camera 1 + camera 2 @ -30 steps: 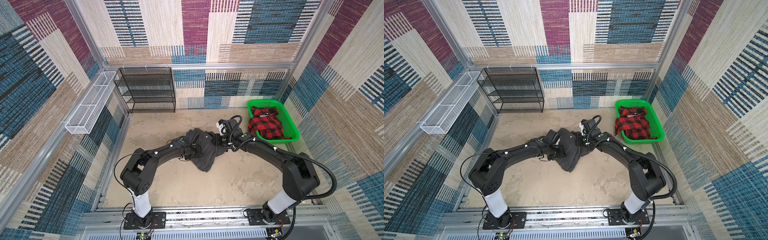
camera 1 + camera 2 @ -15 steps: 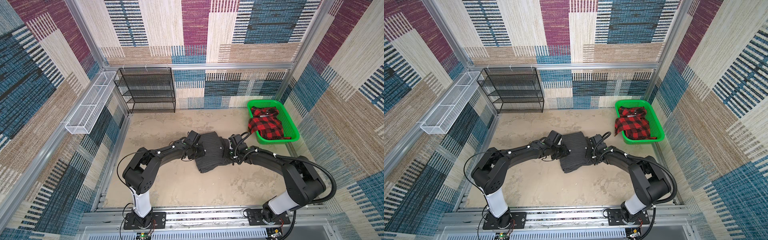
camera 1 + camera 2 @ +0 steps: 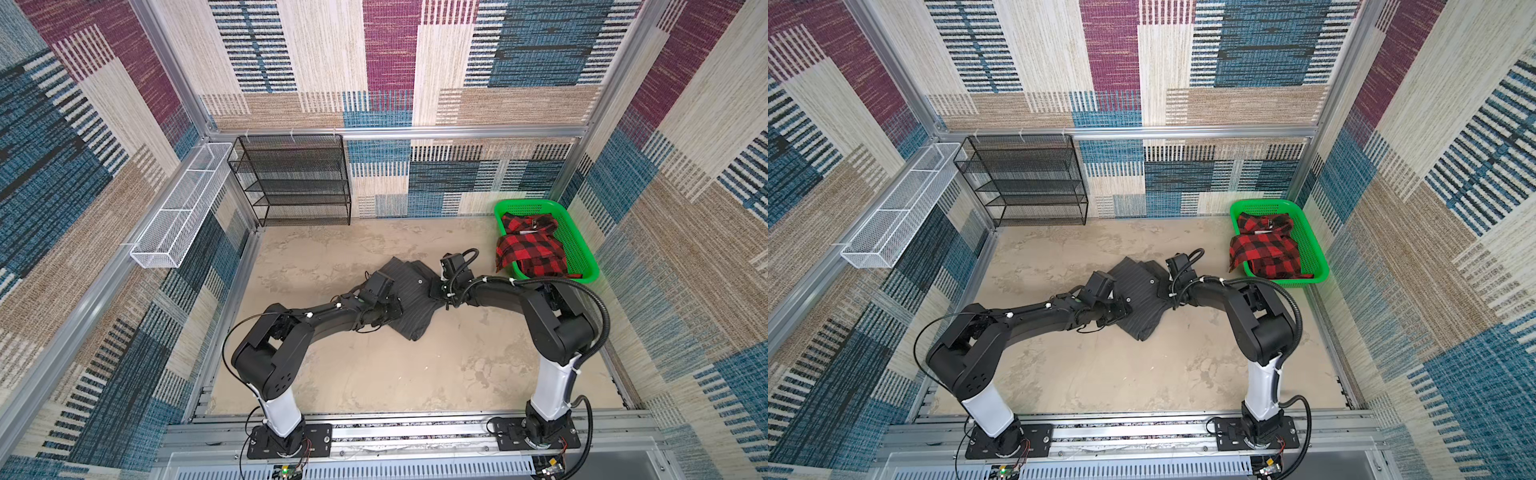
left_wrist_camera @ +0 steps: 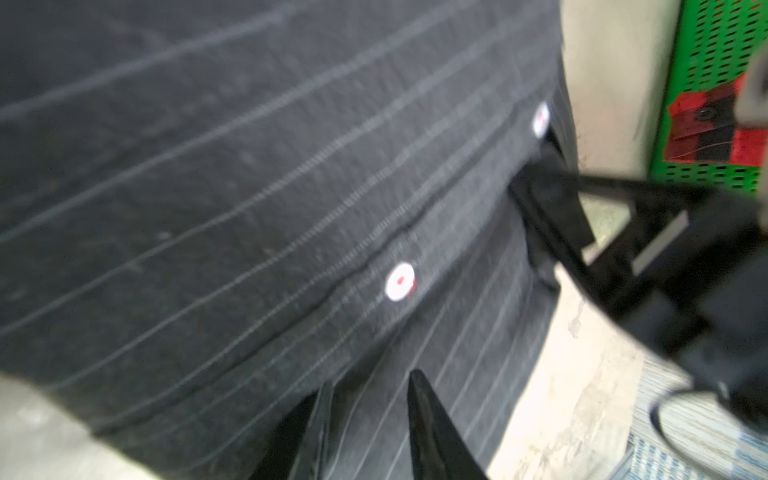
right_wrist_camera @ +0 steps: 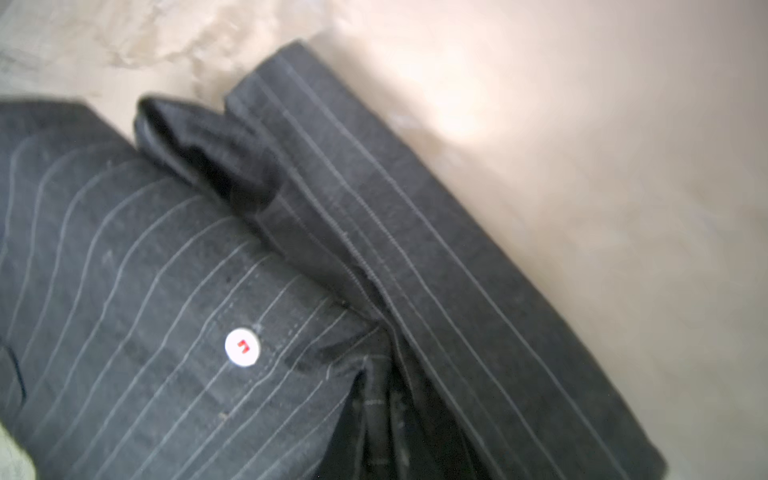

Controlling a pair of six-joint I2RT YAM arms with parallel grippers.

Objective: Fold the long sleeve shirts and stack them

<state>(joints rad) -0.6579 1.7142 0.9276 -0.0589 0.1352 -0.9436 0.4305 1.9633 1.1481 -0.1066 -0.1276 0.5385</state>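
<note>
A robot test cell in a lab: aluminium frame (image 3: 399,132) hung with patterned carpet panels (image 3: 390,45), two arms bolted to a base rail (image 3: 415,432).

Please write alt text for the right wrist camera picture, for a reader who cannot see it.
A dark grey pinstriped shirt lies folded on a sandy beige floor, seen close and slightly blurred. One white button shows on it.

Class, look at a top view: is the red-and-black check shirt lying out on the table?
No, the red-and-black check shirt sits in the green basket.
</note>
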